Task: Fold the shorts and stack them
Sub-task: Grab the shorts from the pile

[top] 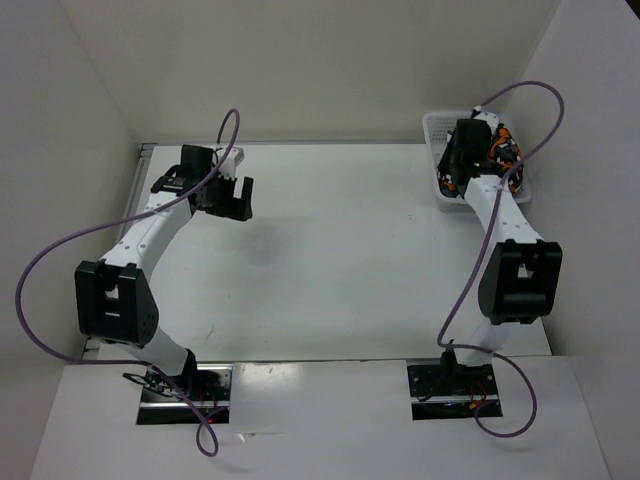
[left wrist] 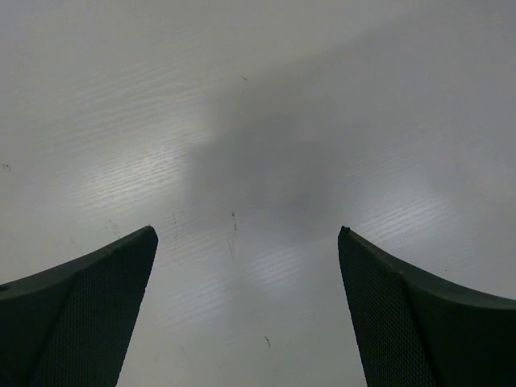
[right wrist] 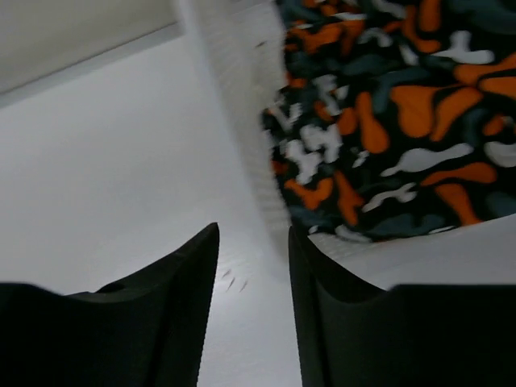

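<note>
The shorts [right wrist: 387, 121] lie bunched in the white mesh basket [top: 432, 125] at the far right corner of the tabletop [top: 330, 250], the blotched cloth heaped against the basket's wall. No waistband or leg opening can be made out, nor whether there is one pair or several. The right claw [right wrist: 252, 242] hangs just beside that wall, short of the cloth, its fingers parted by only a narrow gap and gripping nothing. The step in hand looks like fetching the shorts out. To do it well, the claw probably needs to open wider, move over the rim until both fingers stand above cloth, and come down on a raised fold rather than on the mesh. A pinch that catches the wall would likely drag the light basket along, so a straight lift clear of the rim seems wise before carrying the cloth to the bare middle. The left claw [left wrist: 246, 234] hovers over the far left of the tabletop, spread wide and empty, well apart from the basket, placed to help flatten.
</note>
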`<state>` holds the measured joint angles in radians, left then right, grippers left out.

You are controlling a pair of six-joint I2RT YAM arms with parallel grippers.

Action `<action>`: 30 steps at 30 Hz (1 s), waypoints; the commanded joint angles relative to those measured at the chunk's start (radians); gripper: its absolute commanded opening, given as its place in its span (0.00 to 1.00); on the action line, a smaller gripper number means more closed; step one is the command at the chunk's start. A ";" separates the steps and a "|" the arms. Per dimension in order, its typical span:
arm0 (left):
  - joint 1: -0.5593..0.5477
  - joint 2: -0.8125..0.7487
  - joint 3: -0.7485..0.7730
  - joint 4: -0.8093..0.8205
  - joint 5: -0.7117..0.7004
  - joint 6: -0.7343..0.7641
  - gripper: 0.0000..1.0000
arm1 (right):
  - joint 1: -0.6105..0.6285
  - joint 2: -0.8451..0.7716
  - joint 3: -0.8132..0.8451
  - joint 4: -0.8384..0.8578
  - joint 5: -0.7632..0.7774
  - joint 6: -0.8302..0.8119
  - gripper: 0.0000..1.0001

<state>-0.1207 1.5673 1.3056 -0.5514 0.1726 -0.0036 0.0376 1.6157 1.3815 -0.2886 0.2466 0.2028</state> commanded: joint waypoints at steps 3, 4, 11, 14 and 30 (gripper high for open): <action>0.006 0.054 0.083 -0.024 0.004 0.004 1.00 | -0.099 0.133 0.131 0.051 0.212 0.181 0.42; 0.006 0.065 0.083 -0.024 0.004 0.004 1.00 | -0.099 0.151 0.131 0.074 0.212 0.167 0.42; 0.006 0.160 0.156 -0.024 0.033 0.004 1.00 | -0.099 0.331 0.200 0.170 0.270 0.093 0.78; 0.006 0.195 0.165 -0.024 0.033 0.004 1.00 | -0.099 0.400 0.244 0.170 0.295 0.072 0.79; 0.006 0.234 0.184 -0.042 0.024 0.004 1.00 | -0.099 0.613 0.421 0.049 0.301 0.144 0.87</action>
<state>-0.1192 1.7939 1.4487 -0.5842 0.1909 -0.0036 -0.0654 2.2154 1.7943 -0.2325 0.5381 0.3218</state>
